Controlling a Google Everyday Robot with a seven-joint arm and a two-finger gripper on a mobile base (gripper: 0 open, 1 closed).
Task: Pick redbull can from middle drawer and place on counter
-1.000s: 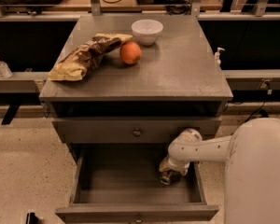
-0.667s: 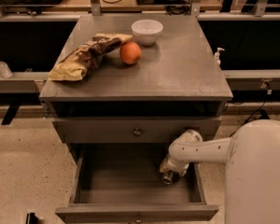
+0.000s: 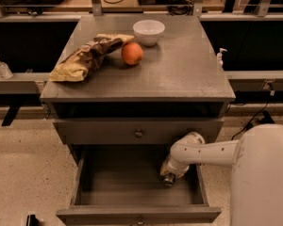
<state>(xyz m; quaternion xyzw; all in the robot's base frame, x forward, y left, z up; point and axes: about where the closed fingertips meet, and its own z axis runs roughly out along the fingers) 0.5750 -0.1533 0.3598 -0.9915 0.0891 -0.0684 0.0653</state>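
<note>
The pale tool (image 3: 172, 172) on its white arm reaches down into the right side of the open, shallow dull-grey middle drawer (image 3: 122, 182). I cannot tell whether it is open or closed. Just beneath it shows the shiny round end of the slim metal redbull can (image 3: 168, 180). Farther off, the flat matte-grey bench (image 3: 179, 69) carries a round orange (image 3: 132, 53), a white bowl (image 3: 148, 32) and a crumpled yellow-brown snack bag (image 3: 87, 56).

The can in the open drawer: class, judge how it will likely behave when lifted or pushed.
The can looks like smooth shiny metal, so probably stiff but slippery. Its visible end is round, so it may roll or tip if nudged. The end effector sits over it at the right side of the drawer, hiding most of it.
</note>
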